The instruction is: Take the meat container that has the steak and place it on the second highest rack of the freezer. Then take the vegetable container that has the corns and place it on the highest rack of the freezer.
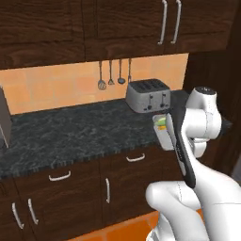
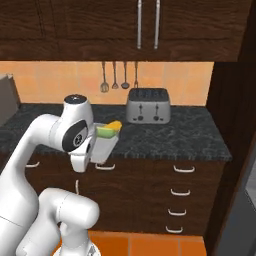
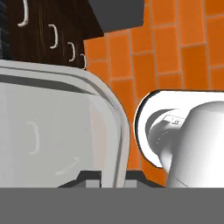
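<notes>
- The hand view looks along the gripper (image 3: 105, 177) at the underside and rim of a grey tray (image 3: 65, 131), with the orange tiled floor (image 3: 175, 43) past it; the fingertips (image 3: 89, 178) sit clenched on the tray's rim at 6 o'clock of that picture.
- The right base view shows what the hand view does not: the tray (image 2: 104, 142) is held up in the air, tilted, just in front of the counter edge, with a yellow and a green corn cob (image 2: 111, 129) lying in it.
- In the left base view the same tray (image 1: 164, 132) peeks out at 9 o'clock of the arm's upper joint, mostly hidden behind the arm.
- The counter (image 1: 70, 134) is dark speckled stone; a silver toaster (image 1: 148, 95) stands at its back by the orange wall tiles, with utensils (image 1: 113, 74) hanging at 11 o'clock of it.
- Dark wood cabinets (image 2: 150, 25) run above the counter and drawers (image 2: 182, 192) below.
- The counter top (image 2: 170, 137) between toaster and front edge lies bare; a dark tall panel (image 2: 230, 125) closes the right end.
</notes>
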